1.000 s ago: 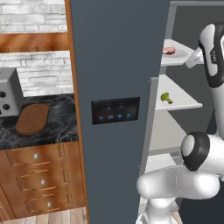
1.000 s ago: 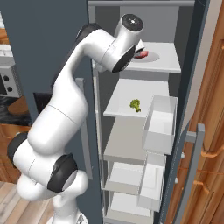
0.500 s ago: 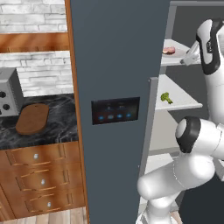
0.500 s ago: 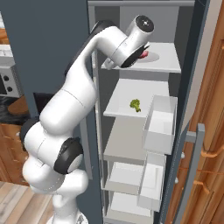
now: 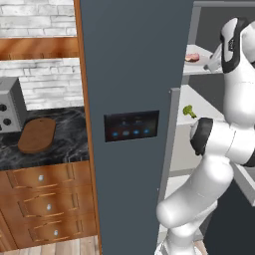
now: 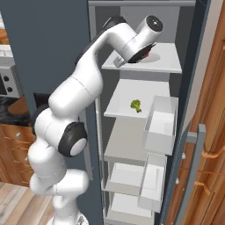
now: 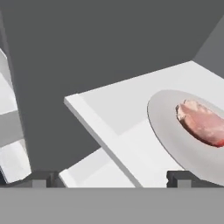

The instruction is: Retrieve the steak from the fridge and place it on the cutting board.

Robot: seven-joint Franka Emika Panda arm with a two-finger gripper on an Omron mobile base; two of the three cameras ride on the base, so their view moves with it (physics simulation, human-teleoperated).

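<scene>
Reaching deeper than a second ago, the white arm has straightened and swung its wrist toward the top shelf of the tall slate-blue fridge [image 5: 134, 74], whose door stands open. In the hand view the two small dark finger tips of the gripper [image 7: 112, 178] stand well apart, so the jaws are spread and hold nothing.

The small flat pink-and-pale raw steak [image 7: 202, 123] lies on a round pale grey plate [image 7: 175, 144] at about three o'clock in the hand view, off the gripper's line. From the left base camera the meat [image 5: 193, 57] shows at the left end of the visible shelf, beside the wrist.

Judging from this, the main risk is the offset: closing from here would catch air or the plate's rim. A flat slab on a plate also gives the fingers little to bite, so they may push it along or tip the plate off the white shelf [image 7: 113, 109]. The small green broccoli floret [image 6: 136, 105] sits one shelf lower, out of the way. The oval reddish-brown wooden cutting board [image 5: 37, 135] waits on the black marbled countertop [image 5: 64, 144] at nine o'clock, past the door, which the arm could strike on the way out.
</scene>
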